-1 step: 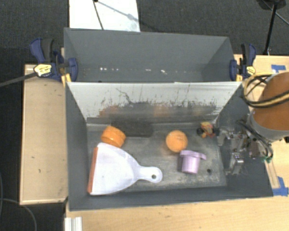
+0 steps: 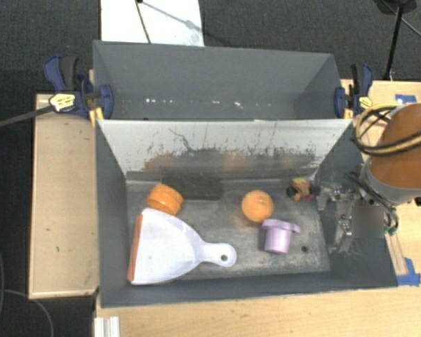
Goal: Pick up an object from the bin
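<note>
My gripper [image 2: 341,232] hangs over the bin's right sloping wall, low on the right side, with nothing seen in it. A small purple cup [image 2: 278,236] with a flared rim is on the floor just left of the gripper and apart from it. An orange ball [image 2: 257,206] lies touching or nearly touching the cup on its upper left. The nearest loose thing, a small brown and orange toy [image 2: 299,188], sits by the right wall, up and left of the gripper.
A white dustpan [image 2: 170,253] with an orange edge covers the floor's front left, its handle pointing right. An orange round lid-like thing [image 2: 165,199] rests above it, next to a dark flat block [image 2: 198,187] by the back wall. The arm's orange cover stands outside the bin's right rim.
</note>
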Motion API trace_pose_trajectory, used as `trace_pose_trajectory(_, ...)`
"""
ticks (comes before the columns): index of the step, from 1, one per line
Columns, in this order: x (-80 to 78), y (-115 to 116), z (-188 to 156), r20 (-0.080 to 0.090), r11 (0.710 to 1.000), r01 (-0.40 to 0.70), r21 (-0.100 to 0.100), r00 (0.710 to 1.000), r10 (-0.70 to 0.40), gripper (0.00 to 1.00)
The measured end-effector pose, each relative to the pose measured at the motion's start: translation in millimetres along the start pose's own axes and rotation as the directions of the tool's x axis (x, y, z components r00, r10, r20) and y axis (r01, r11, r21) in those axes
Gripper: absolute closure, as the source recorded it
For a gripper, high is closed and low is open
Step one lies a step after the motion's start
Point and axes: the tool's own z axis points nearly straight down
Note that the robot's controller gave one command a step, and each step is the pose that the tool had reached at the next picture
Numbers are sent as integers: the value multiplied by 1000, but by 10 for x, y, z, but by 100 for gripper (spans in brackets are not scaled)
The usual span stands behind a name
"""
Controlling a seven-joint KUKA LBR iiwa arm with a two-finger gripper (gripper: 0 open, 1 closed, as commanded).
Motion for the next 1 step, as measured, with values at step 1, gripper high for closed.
trace_pose_trajectory(1, 11, 74, 373, 6, 999, -49, 1, 999, 49, 0)
